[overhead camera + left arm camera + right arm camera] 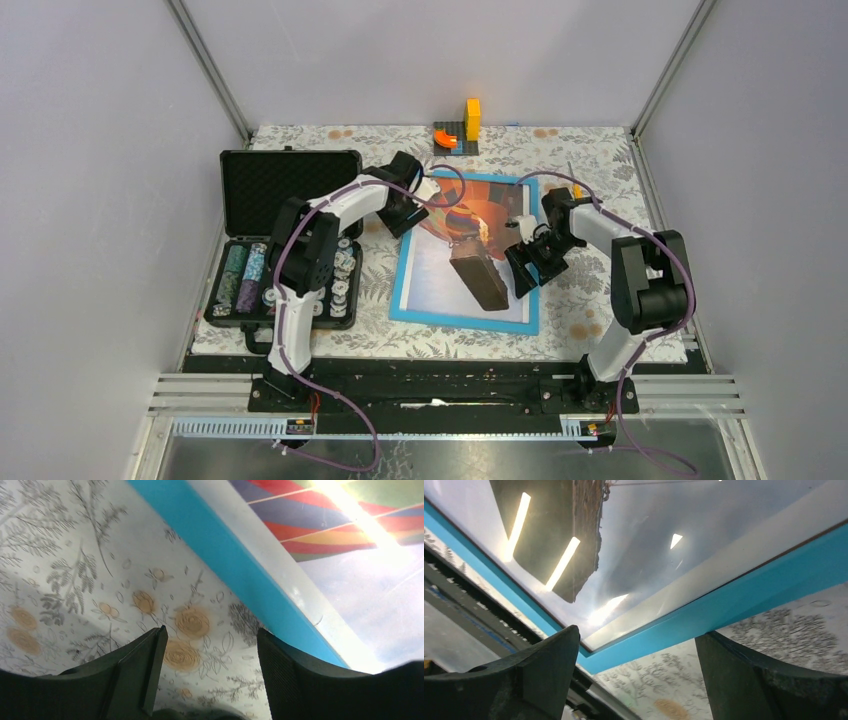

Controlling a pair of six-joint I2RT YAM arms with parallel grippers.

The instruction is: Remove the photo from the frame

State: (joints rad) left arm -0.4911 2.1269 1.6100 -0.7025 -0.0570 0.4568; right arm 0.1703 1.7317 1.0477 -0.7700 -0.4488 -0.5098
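Top external: case point(290, 185) beside frame point(460, 321).

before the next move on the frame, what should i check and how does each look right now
1. Left gripper open and empty: ok.
2. Right gripper open and empty: ok.
3. Frame lying flat on the table: ok.
4. Frame's back reachable: not ok, it lies face up with the photo showing.
5. Either gripper touching the frame's blue edge: cannot tell.
6. Black case apart from the frame: ok.
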